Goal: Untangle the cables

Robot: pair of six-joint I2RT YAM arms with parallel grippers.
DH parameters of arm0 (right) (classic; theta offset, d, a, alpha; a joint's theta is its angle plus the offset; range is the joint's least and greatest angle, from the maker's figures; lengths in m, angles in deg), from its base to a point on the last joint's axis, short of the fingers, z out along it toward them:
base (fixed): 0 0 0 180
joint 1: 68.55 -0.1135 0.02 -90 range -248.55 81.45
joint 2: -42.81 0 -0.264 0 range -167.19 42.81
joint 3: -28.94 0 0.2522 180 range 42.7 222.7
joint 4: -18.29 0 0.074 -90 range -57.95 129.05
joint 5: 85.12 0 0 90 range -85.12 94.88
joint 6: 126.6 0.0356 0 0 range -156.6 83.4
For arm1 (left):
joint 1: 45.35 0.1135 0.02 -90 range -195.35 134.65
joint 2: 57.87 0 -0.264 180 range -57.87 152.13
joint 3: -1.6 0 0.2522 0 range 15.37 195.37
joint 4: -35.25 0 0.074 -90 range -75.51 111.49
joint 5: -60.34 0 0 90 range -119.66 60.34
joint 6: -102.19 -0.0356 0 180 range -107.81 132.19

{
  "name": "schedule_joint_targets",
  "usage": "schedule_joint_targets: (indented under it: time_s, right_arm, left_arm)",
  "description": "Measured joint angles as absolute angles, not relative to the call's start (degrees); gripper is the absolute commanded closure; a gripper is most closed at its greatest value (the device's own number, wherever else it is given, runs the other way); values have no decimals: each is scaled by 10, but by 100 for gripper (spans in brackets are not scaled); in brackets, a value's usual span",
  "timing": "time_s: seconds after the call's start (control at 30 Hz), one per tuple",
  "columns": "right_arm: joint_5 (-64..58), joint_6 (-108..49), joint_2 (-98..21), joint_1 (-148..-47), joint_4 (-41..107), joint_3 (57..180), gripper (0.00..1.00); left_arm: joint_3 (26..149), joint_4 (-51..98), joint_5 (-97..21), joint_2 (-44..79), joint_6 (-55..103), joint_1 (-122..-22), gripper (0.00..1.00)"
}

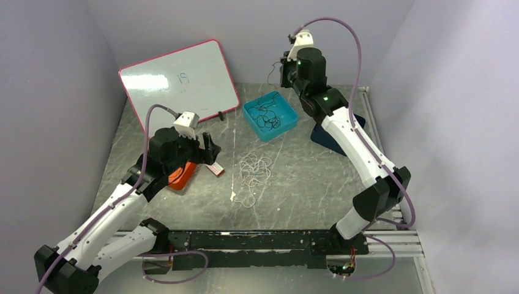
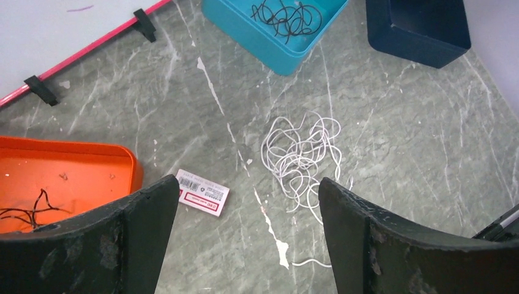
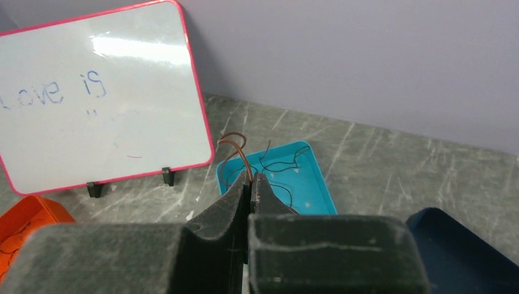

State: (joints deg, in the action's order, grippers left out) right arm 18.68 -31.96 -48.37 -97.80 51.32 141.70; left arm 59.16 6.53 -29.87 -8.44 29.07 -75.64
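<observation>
Grey veined desk (image 1: pixel 318 184), lilac walls close on L, R and far side; open room mostly mid-desk and near-R. Near-L: left pincer (image 2: pixel 248 184) hangs above the desk w/ fingers wide apart, nothing betw. them, touching nothing. By its L finger sits an orange tray (image 2: pixel 73 150) w/ a dark cable (image 2: pixel 27 211) lying in it. A small printed label (image 2: pixel 202 193) lies flat on the desk just beside the tray's R rim. Mid-desk: white cable (image 2: pixel 300 153) in a loose tangle, one end trailing toward the near edge, apart from every tray. Farther: teal tray (image 2: pixel 263 40) set at an angle, black cables (image 2: pixel 287 15) knotted inside. Navy tray (image 2: pixel 416 37) to its R, near the R wall, partly under the R arm. Far-L: pink-framed whiteboard (image 1: pixel 177 79) propped up on black clips. Far back, raised beyond the teal tray: right pincer (image 3: pixel 251 177), fingers pressed together, clamped on a reddish cable (image 3: pixel 235 144) that loops up from the tips; can't tell where its other end lies.
</observation>
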Motion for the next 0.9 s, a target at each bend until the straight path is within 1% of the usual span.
schedule_joint_targets:
  time_s: [0.33, 0.6, 0.9]
  right_arm:
    - [140, -320, -555, -948, 473, 1443, 100]
    - [110, -321, -603, -947, 464, 1454, 100]
    - [104, -327, -624, -943, 449, 1422, 100]
  left_arm:
    - [601, 38, -297, -81, 291, -756, 12]
    - [605, 21, -295, -84, 295, -756, 13]
    - [605, 17, -290, -95, 309, -756, 14]
